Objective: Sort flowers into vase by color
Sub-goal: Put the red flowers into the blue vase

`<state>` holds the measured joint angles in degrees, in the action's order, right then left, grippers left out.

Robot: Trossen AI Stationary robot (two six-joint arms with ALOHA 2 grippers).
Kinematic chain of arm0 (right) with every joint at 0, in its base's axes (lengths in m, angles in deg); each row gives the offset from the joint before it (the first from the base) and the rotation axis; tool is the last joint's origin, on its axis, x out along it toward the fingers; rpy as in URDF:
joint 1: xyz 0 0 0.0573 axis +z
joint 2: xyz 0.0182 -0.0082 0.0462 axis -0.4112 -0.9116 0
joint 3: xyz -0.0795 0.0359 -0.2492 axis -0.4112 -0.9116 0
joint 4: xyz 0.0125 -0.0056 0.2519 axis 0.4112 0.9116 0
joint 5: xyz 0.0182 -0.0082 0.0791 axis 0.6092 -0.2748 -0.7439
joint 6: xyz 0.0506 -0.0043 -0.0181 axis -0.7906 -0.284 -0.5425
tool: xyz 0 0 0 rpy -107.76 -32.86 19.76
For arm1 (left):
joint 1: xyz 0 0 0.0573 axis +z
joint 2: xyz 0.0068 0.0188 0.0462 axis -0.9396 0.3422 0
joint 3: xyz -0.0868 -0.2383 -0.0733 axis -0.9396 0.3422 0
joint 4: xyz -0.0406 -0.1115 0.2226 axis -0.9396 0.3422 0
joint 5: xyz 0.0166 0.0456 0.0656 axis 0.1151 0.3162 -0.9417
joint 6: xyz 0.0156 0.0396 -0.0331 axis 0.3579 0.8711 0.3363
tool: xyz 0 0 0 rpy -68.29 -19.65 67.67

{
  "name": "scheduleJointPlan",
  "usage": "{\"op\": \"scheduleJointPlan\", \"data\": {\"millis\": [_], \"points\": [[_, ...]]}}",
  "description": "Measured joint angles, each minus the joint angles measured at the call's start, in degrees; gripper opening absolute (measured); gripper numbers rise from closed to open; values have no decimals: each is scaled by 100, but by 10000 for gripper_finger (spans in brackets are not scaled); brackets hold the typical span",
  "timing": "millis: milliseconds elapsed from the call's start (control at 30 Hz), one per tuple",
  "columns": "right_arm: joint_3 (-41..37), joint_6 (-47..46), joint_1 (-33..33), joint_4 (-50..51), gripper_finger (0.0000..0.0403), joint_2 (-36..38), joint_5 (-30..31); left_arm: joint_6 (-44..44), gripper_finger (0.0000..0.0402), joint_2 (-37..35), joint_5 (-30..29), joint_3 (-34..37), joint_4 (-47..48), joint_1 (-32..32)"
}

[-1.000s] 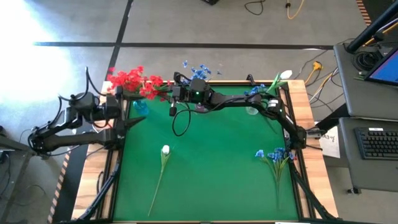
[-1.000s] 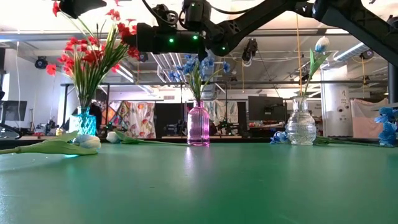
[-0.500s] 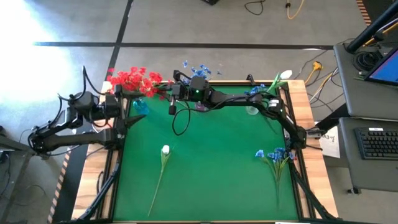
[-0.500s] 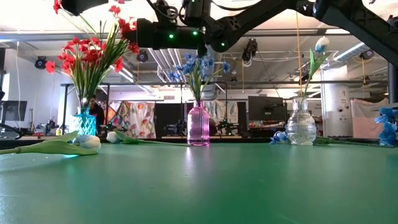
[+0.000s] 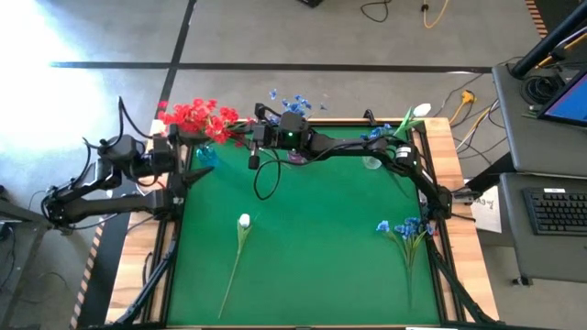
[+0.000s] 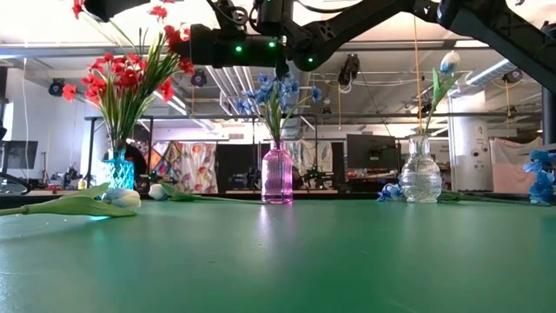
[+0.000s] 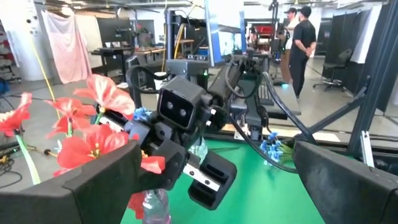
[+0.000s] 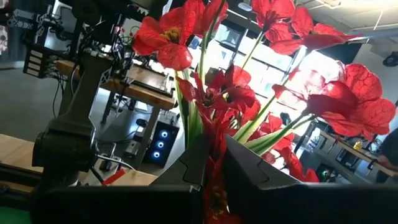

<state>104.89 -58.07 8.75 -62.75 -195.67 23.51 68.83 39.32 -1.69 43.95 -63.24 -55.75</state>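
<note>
red stem going home to the teal vase

right hand (image 5: 240, 137) reaches across the far edge of the table (image 5: 303, 238), up at about eleven o'clock in the high view, and it is pinched tight on a red flower (image 8: 214, 186); the wrist view shows the fingers (image 8: 189, 165) closed on red bloom and green stalk. it sits there because the red flowers (image 5: 197, 117) belong in the teal vase (image 6: 115, 168), and that bunch is right in front of the wrist camera, so by my read this stem is being fed in among its own colour.

left hand (image 7: 214, 165) waits at the table's left edge, around ten o'clock, jaws spread wide and holding nothing, clear of the vase mouth.

blue flowers already stand in the pink vase (image 6: 276, 174) at twelve o'clock, a white bud in the clear vase (image 6: 420, 170) toward one o'clock.

still lying flat: a white flower (image 5: 241, 240) at seven o'clock and a blue bunch (image 5: 404, 229) at four o'clock, so there is sorting left.
</note>
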Motion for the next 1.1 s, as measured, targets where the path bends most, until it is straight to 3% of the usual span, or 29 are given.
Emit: {"op": "scheduleJointPlan", "data": {"millis": [200,400,800,1100], "points": [[2,-97,0,-2,28,0,-1,-38,400,-3,-80,0,-261,0],[4,-103,0,-5,28,35,19,-114,400,-15,-941,0,-644,2],[7,-102,35,1,28,213,21,-66,400,12,-897,0,-1102,0],[7,-211,66,588,28,625,19,114,400,15,-894,-2,-1286,0]]}}
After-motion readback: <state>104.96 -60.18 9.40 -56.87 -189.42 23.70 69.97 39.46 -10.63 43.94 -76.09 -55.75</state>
